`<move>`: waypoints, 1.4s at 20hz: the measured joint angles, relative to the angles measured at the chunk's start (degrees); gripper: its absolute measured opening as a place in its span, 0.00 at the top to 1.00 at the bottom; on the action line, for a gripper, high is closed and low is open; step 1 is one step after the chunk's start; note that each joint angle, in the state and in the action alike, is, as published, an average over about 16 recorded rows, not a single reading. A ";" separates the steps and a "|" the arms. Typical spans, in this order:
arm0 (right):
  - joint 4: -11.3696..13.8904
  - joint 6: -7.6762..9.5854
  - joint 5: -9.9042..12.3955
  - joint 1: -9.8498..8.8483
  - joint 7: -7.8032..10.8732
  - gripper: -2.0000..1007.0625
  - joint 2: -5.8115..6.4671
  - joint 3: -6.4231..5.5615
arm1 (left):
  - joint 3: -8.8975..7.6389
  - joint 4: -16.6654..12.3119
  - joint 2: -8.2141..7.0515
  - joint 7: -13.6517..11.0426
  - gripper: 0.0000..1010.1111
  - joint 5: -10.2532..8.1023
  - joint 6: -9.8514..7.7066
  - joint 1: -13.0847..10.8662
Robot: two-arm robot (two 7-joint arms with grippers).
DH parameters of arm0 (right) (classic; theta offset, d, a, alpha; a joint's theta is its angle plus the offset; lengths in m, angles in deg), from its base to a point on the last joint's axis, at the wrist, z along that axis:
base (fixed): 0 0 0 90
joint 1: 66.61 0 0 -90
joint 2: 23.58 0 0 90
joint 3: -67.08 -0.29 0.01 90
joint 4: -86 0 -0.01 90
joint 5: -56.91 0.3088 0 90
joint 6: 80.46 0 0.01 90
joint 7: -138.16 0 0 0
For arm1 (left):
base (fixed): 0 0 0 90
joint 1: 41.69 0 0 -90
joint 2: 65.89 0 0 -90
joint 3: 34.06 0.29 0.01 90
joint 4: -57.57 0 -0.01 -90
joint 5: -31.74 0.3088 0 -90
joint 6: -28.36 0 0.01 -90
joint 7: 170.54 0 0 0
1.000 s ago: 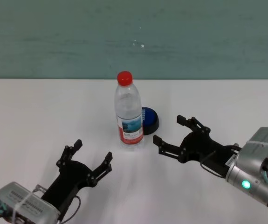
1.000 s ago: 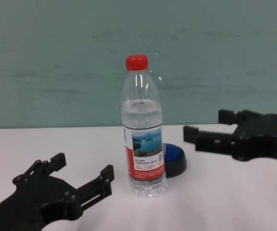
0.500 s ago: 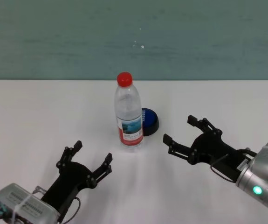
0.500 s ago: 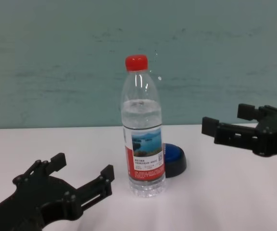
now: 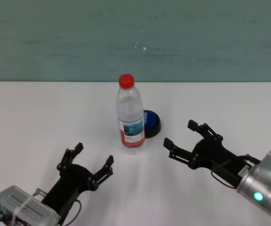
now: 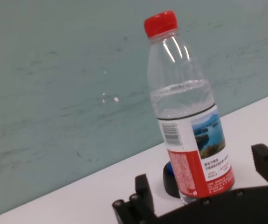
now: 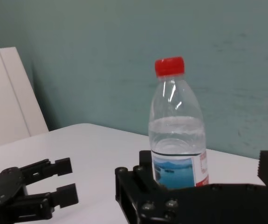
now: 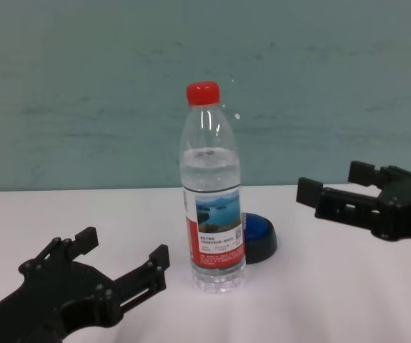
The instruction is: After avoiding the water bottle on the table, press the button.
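Rightward of the water bottle [image 5: 130, 115], right tool [image 5: 181, 135] hovers agape, empty.

— How is your light?
— Even and soft, from overhead. The white counter [image 5: 41, 113] looks bright without burning out.
— Shadows?
— Faint ones only, under the left gripper [image 5: 93, 162] and right gripper [image 5: 182, 136].
— Glare?
— Small streaks high on the water bottle [image 8: 212, 193]. In both wrist views your near fingers blur; the wall stays mottled, slightly grainy.
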 joint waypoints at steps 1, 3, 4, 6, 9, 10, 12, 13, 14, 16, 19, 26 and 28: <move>-0.30 -0.23 -0.04 0.05 0.10 0.00 -0.08 0.12 | 0.00 0.00 0.00 0.00 0.01 0.00 0.00 0.00; -0.90 -0.57 -0.20 0.16 0.25 0.00 -0.21 0.38 | 0.00 0.00 0.00 0.00 0.01 0.00 0.00 0.00; -1.23 -0.69 -0.28 0.23 0.33 0.00 -0.28 0.52 | 0.00 0.00 0.00 0.00 0.01 0.00 0.00 0.00; -1.86 -0.81 -0.46 0.39 0.50 0.00 -0.38 0.81 | 0.00 0.00 0.00 0.00 0.01 0.00 0.00 0.00; -2.82 -0.84 -0.70 0.64 0.67 0.00 -0.54 1.20 | 0.00 0.00 0.00 0.00 0.01 0.00 0.00 0.00; -3.12 -0.82 -0.75 0.71 0.72 0.00 -0.59 1.30 | 0.00 0.00 0.00 0.00 0.01 0.00 0.00 0.00; -3.67 -0.70 -0.78 0.83 0.81 0.00 -0.68 1.43 | 0.00 0.00 0.00 0.00 0.01 0.00 0.00 0.00; -3.92 -0.66 -0.73 0.87 0.85 0.00 -0.72 1.45 | 0.00 0.00 0.00 0.00 0.01 0.00 0.00 0.00; -4.17 -0.65 -0.61 0.91 0.92 0.00 -0.78 1.43 | 0.00 0.00 0.00 0.00 0.01 0.00 0.00 0.00; -4.65 -0.74 -0.26 0.95 1.09 0.00 -0.88 1.32 | 0.00 0.00 0.00 0.00 0.01 0.00 0.00 0.00; -5.29 -1.24 0.48 0.94 1.49 0.00 -1.01 1.04 | 0.00 0.00 0.00 0.00 0.01 0.00 0.00 0.00; -6.21 -3.10 1.42 0.76 1.95 0.00 -1.19 0.44 | 0.00 0.00 0.00 0.00 0.01 0.00 0.00 0.00; -6.36 -3.61 1.16 0.70 1.75 0.00 -1.28 0.35 | 0.00 0.00 0.00 0.00 0.01 0.00 0.00 0.00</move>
